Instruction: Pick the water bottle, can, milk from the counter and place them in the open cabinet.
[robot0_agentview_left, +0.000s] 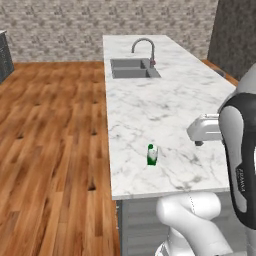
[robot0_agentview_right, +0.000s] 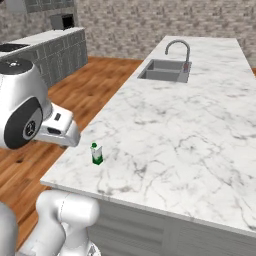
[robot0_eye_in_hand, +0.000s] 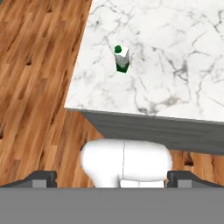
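Jaws spread wide, empty, high above milk (robot0_eye_in_hand: 121, 59) upright on counter (robot0_eye_in_hand: 175, 52).

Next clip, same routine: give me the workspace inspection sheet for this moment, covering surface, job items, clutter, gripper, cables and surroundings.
Surface: white marble counter, bare apart from the milk and the sink.
Job's things: milk upright near the counter's front edge, untouched; also in the hand view. Bottle, can and open cabinet: nothing seen.
Clutter: nothing seen.
Gripper: gripper with fingertips wide apart at the bottom of the hand view, holding nothing, well back from the milk.
Cables: nothing seen.
Surroundings: sink with faucet at the counter's far end; wood floor; brick wall; a second counter with a stove across the room.
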